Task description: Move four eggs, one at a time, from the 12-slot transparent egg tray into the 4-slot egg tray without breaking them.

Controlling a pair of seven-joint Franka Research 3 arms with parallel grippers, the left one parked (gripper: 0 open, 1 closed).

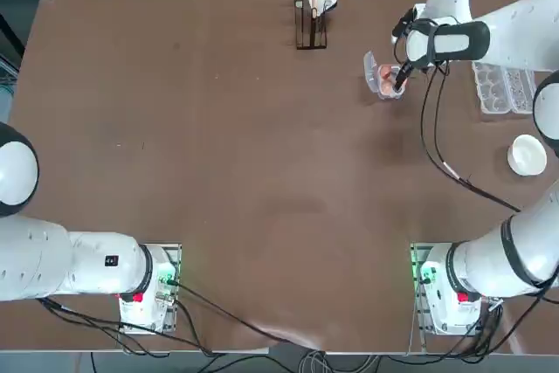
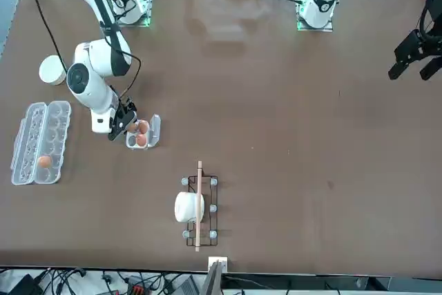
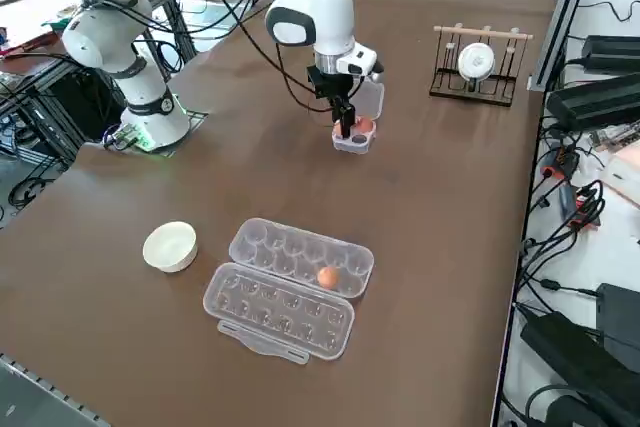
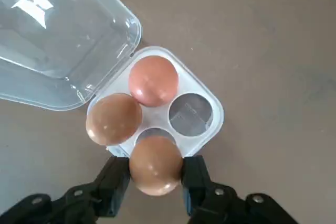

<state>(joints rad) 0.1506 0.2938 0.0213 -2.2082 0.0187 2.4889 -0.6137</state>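
My right gripper is shut on an orange-brown egg and holds it just over one cup of the 4-slot egg tray. Two more eggs sit in neighbouring cups. The fourth cup is bare, and the lid lies folded open. In the right side view the gripper hangs over this small tray. The 12-slot transparent egg tray lies open nearer the table's right edge, with one egg in it.
A white round bowl sits beside the long carton. A dark wire rack holding a white cup stands at the far edge of the table. The right arm's cable trails over the table behind the gripper.
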